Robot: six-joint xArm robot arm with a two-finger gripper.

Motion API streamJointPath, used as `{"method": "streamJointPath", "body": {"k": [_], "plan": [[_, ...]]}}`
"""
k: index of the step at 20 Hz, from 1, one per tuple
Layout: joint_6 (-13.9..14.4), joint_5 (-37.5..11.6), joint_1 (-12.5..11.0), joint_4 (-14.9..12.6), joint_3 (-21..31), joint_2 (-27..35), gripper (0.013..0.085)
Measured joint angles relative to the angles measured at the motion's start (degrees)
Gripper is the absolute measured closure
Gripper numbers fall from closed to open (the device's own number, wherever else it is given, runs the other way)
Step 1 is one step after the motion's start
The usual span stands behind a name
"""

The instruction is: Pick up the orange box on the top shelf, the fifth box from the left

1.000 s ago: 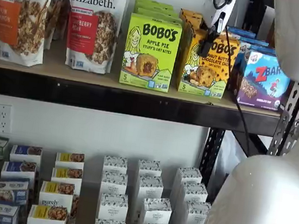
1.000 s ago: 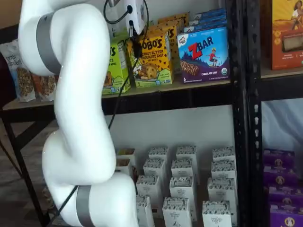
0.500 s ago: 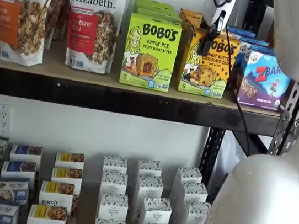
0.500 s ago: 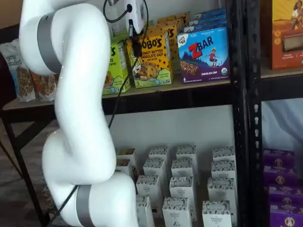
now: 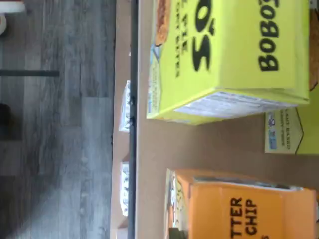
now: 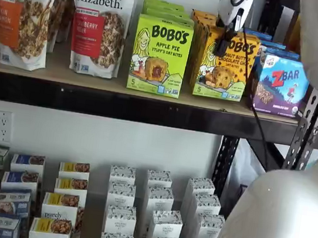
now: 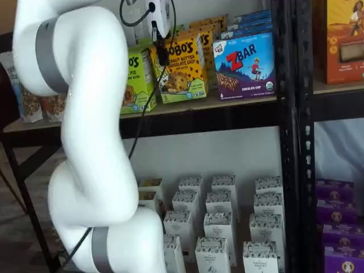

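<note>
The top shelf [image 6: 93, 80] is seen as a flat tan wooden board fronted by a thick black metal rail and carried on black perforated uprights. Just above it, the orange box [image 6: 224, 66] is held upright by the gripper: a smooth rectangular carton printed with black "BOBO'S" lettering, an oat bite picture and a green strip along the bottom. It is held just beside a lime-green carton [image 6: 160, 56] of the same shape on one side and a blue-purple Z Bar box [image 6: 280, 84] on the other. More cartons of each kind are lined up behind the front ones. Glossy white granola bags [image 6: 96, 20] are stood further along the board.

In both shelf views the gripper [image 6: 223, 45] is shown as a white body with black fingers hanging in front of the orange box's upper edge, a black cable trailing beside it. The fingers are seen side-on, holding the carton, but whether they are spread or pressed together cannot be told.

In the wrist view, the orange box [image 5: 239, 206] and the green carton are shown apart, with the bare board between them.
</note>
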Motion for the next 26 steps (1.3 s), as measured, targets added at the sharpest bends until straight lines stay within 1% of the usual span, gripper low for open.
{"method": "streamJointPath", "body": {"k": [2,6,9,14,19,26], "plan": [[0.25,0.87,0.33,-0.77,0.39,-1.24,0.0730],[0.49,4.37,0.61,-1.37,0.15,-2.99,0.0730],[0.35,7.49,0.31,-1.09,-0.10,-4.38,0.0730],[-0.26,10.45,-0.51,-0.65,0.99,-7.64,0.0730],[-1.00,12.38,-1.36,-0.54,2.96,-11.29,0.0730],[-1.89,13.47,-1.83,-1.93,7.82,-16.87,0.0730]]}}
